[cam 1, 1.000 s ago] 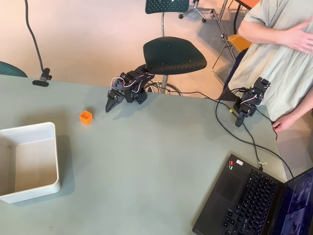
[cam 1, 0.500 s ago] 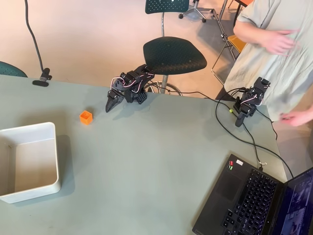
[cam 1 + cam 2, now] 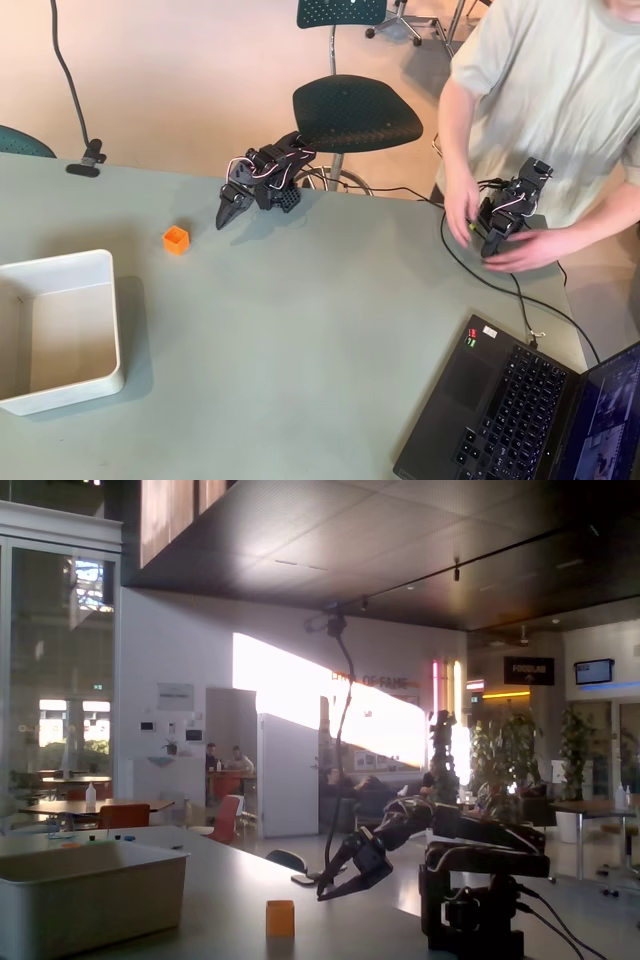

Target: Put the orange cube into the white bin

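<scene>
Small bright orange cube (image 3: 176, 239) with hollow top, upright on table (image 3: 300, 330)

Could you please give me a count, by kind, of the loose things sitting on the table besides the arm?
Orange cube: 1
White bin: 1
Laptop: 1
Total: 3

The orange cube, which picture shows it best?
The overhead view: the orange cube sits bright on the table, its hollow top showing. In the fixed view it is a dim side-on block.
</scene>
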